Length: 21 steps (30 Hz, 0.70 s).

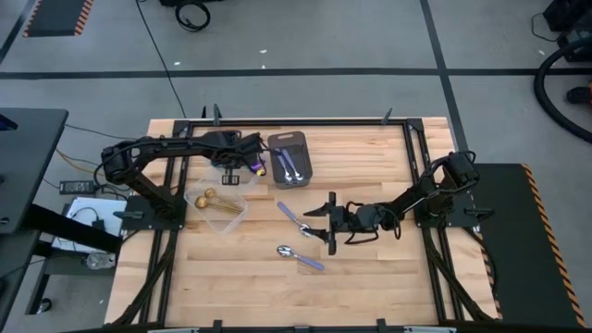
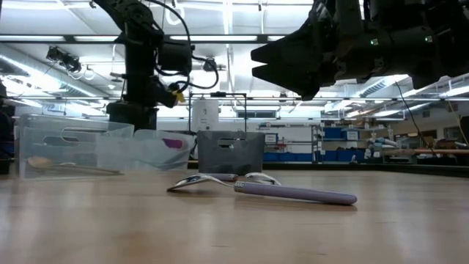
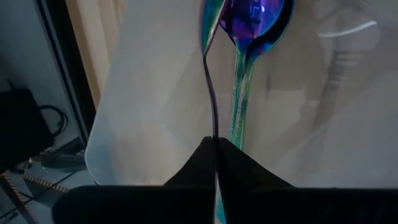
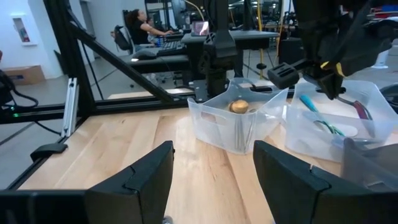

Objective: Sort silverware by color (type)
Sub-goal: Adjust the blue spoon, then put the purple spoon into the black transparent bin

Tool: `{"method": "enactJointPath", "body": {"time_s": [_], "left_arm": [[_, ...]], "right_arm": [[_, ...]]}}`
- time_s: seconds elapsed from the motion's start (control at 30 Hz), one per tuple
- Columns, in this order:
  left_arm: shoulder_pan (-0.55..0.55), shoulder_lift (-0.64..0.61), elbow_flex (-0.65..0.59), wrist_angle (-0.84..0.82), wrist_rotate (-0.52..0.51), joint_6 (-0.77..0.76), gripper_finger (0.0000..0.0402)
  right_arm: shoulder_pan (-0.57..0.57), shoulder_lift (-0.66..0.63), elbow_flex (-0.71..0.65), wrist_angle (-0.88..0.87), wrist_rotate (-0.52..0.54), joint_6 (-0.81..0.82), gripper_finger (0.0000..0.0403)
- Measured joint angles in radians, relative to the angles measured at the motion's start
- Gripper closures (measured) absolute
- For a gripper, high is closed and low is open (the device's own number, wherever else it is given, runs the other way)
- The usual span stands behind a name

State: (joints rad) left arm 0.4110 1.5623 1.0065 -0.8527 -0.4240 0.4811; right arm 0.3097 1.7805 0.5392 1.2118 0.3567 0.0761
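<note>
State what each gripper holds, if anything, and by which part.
Left gripper: iridescent spoon, pinched by its handle end. Right gripper: open, holding nothing.

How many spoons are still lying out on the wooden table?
2. One silver spoon lies just in front of the right hand, and another silver spoon lies nearer the table's front edge. The arms could hide more.

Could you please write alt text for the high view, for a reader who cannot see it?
Seen from above, the left gripper holds an iridescent spoon over a clear tub, while the open right gripper hovers near two silver spoons on the wooden table. A dark grey tray holds more spoons.
</note>
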Motion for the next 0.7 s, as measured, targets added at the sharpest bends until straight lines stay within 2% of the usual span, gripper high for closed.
{"method": "enactJointPath", "body": {"time_s": [0.23, 0.5, 0.6, 0.7], "left_arm": [[0.022, 0.000, 0.001, 0.012, 0.023, -0.002, 0.0378], [0.017, 0.000, 0.001, 0.000, 0.026, -0.032, 0.0267], [0.005, -0.003, 0.001, -0.002, 0.004, -0.041, 0.0248], [-0.012, -0.007, 0.002, -0.004, -0.011, -0.041, 0.0247]], "right_arm": [[0.000, 0.000, 0.000, 0.000, 0.001, 0.000, 0.0172], [0.000, 0.000, 0.000, -0.001, 0.001, 0.000, 0.0172], [0.000, 0.000, 0.000, -0.001, 0.001, 0.000, 0.0172], [0.000, 0.000, 0.000, -0.001, 0.001, 0.000, 0.0172]]}}
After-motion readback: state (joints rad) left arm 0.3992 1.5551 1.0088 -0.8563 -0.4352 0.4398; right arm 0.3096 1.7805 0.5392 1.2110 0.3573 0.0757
